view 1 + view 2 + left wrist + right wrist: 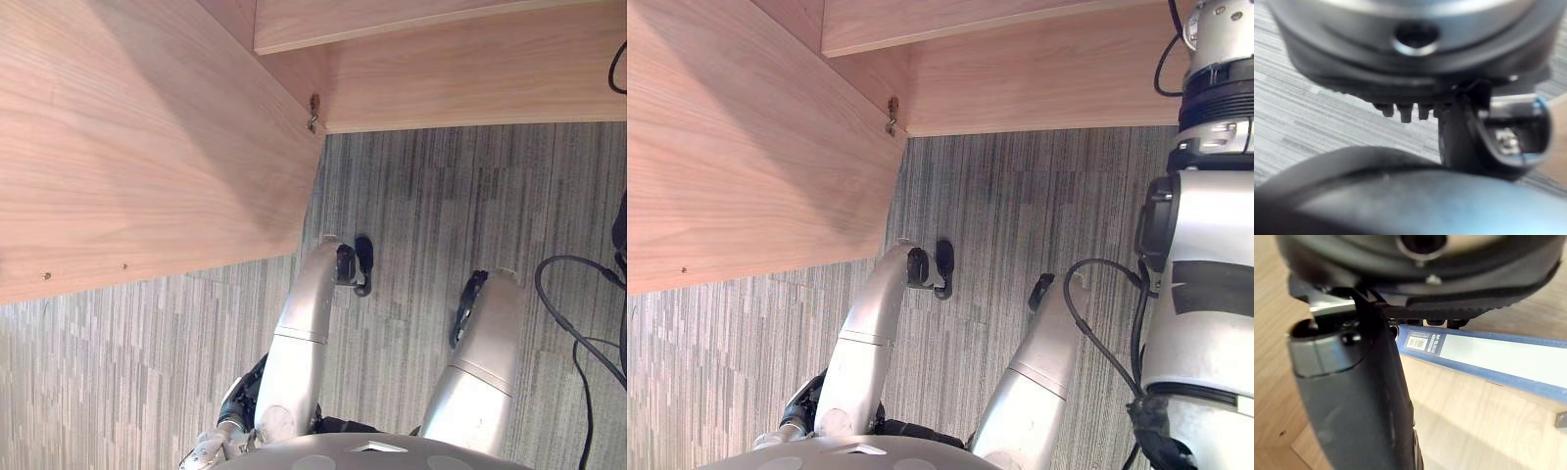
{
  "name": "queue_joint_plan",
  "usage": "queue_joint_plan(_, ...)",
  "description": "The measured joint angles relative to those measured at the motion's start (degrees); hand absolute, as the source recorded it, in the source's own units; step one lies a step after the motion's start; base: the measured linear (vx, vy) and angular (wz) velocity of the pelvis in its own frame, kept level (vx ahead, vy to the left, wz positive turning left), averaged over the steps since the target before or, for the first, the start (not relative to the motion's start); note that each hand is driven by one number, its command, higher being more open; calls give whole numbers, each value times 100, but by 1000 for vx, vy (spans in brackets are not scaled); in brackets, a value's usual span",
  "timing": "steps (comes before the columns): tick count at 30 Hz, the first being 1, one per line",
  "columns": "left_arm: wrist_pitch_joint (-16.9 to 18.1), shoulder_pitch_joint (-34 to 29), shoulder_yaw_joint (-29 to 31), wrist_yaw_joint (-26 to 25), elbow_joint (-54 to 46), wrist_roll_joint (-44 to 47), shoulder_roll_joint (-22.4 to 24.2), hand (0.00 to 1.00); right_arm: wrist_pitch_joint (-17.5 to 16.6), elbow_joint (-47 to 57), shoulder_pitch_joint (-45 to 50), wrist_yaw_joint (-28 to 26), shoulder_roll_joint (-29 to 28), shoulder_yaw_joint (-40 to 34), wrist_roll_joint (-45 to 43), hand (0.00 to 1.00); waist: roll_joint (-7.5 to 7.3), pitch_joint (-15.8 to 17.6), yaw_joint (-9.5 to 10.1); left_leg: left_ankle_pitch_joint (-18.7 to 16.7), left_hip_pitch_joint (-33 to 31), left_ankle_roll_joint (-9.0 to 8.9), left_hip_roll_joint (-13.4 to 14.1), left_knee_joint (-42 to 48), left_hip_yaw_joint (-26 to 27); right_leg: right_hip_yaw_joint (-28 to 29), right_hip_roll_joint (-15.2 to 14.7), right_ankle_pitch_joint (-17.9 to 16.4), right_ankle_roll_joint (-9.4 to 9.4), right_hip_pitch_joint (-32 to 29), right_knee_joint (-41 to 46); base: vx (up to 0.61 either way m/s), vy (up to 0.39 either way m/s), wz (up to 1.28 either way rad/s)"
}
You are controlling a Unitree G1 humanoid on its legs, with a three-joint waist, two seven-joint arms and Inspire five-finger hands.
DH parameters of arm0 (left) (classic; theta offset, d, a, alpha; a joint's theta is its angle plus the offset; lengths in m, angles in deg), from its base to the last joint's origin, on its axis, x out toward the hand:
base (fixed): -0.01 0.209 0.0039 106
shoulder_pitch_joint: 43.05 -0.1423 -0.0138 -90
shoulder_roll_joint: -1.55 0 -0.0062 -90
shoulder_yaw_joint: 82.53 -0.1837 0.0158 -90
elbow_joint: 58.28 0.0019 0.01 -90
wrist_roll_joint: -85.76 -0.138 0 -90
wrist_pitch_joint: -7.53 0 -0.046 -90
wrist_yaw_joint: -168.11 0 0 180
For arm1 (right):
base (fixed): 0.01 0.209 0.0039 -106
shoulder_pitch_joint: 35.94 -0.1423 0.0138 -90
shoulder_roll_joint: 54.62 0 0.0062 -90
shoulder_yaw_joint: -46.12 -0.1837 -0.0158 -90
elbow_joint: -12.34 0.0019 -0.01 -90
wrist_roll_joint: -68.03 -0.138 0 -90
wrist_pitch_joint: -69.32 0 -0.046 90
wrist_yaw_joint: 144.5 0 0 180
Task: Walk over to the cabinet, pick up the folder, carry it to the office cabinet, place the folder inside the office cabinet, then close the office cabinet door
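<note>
A blue folder [1498,355] with a white label strip lies on pale wood, just past my right hand [1356,396]. The thumb stands free and the short fingertips [1436,322] hold nothing; I cannot tell whether they touch the folder. My left hand [1462,142] hangs over striped grey carpet, relaxed, with nothing in it. The office cabinet [460,83] is ahead of me. Its wooden door [147,147] stands open to my left, swung out on a metal hinge [313,113].
The open door's lower edge runs close to my left arm. Grey carpet [421,196] spreads between me and the cabinet. The grey and black arm [1205,245] with cables on the right is my own.
</note>
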Motion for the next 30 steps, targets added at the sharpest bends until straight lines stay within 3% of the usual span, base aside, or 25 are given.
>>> queue_joint_plan(7,-6,-34,-2,5,-95,19,-18,100,44,-22,318,-161,84,0,14,100,1,-1,6,-32,-2,14,95,15,-14,-62,59,4,-13,36,-64,2,-11,-4)
queue_joint_plan(11,-109,-32,1,12,-173,29,-61,100,430,-289,566,-389,125,48,355,100,3,-2,-1,-33,162,12,144,-75,-54,-146,95,30,-34,245,-219,-1,-4,-5)
queue_joint_plan(16,-379,-32,87,14,-351,25,-115,100,1507,-496,972,-1332,335,-11,2701,100,13,-10,-7,7,793,21,163,-602,-42,-331,124,197,-38,881,-827,18,-6,-9)
queue_joint_plan(18,-506,-32,135,24,-430,3,-152,100,1690,-523,1075,-1672,351,-78,3510,100,16,-12,-2,22,1008,20,171,-783,-40,-392,141,257,-45,1108,-1053,63,10,-7)
queue_joint_plan(24,-793,-59,218,279,-706,-232,-460,100,1807,-537,1549,-2576,348,-803,5029,100,22,-35,29,127,1590,32,172,-1377,-29,-578,170,436,-41,1724,-1731,86,23,-4)
queue_joint_plan(27,-884,-70,263,352,-743,-403,-498,100,1896,-598,1747,-2832,322,-1022,5313,100,-4,-105,70,216,1868,33,172,-1705,18,-641,175,561,-57,1959,-2043,81,24,-6)
queue_joint_plan(30,-866,-114,531,544,-528,-566,-213,100,1926,-696,2008,-2997,227,-1297,5523,100,-14,-180,90,433,2230,37,173,-2256,31,-818,190,806,-74,2304,-2571,60,7,-3)
